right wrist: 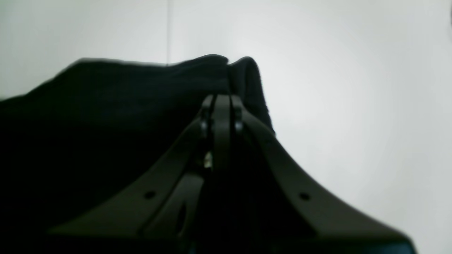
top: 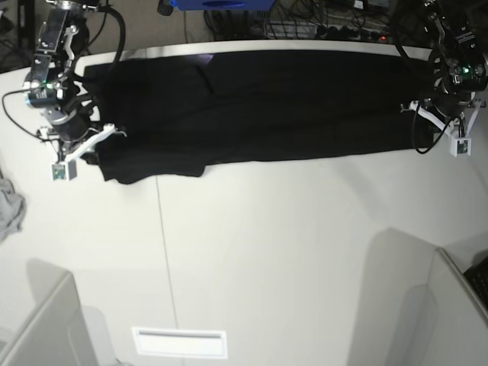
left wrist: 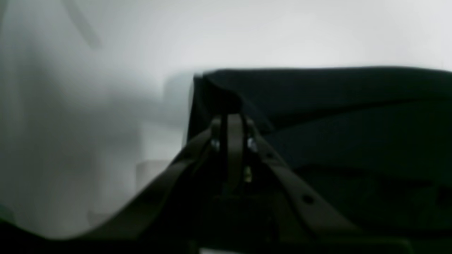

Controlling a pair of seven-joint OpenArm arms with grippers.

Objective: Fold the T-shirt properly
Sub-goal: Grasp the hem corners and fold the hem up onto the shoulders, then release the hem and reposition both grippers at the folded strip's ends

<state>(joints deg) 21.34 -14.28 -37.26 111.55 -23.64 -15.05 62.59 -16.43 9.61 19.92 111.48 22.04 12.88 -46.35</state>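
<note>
looking through your three views, one after another:
left wrist: your left pincer (left wrist: 231, 118) has its jaws pressed together on a raised corner fold of the black t-shirt (left wrist: 353, 116); the picture is blurred and the rest of the cloth runs off to the right over the pale table (left wrist: 282, 31).
right wrist: your right pincer (right wrist: 221, 100) is clamped on a bunched edge of the t-shirt (right wrist: 106, 116), dark fabric filling the left side.
base: the t-shirt (top: 282, 107) lies spread wide along the table's (top: 290, 252) far edge, plain black side up; right pincer (top: 95, 141) grips its left end, left pincer (top: 427, 114) its right end; a small grey cloth (top: 9, 206) sits at the left border.
</note>
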